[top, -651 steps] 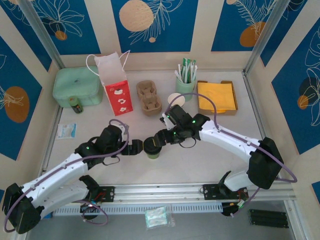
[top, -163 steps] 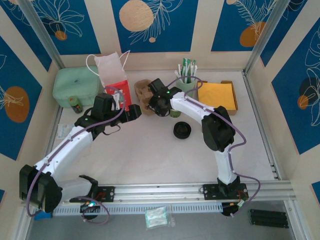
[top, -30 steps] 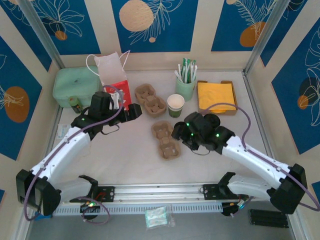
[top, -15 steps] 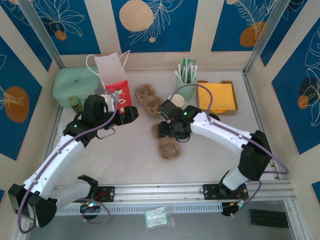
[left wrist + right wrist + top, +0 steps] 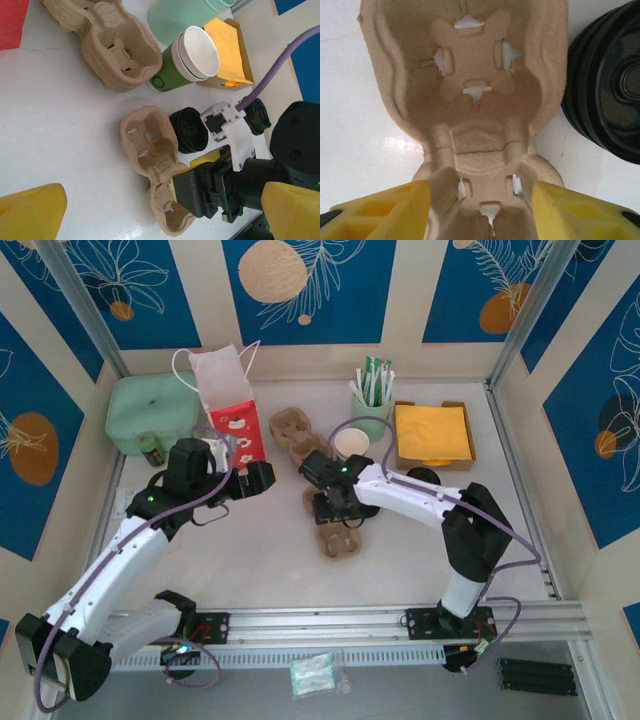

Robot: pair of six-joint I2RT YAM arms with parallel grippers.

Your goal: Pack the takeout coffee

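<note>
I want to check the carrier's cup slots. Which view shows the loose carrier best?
Right wrist: the carrier sits close up, slots clear, the right gripper's fingers either side. Left wrist shows most of the carrier, one end behind that gripper. Top external shows it small, partly under the right arm.

loose carrier 1 | carrier stack 1 | paper bag 1 | napkin pile 1

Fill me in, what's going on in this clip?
The right gripper is down over a cardboard cup carrier at mid-table, its open yellow fingers straddling one end. The carrier's pockets are empty, with no cup loaded yet. A stack of black lids sits right beside it. The left gripper hovers open and empty near the red paper bag.
</note>
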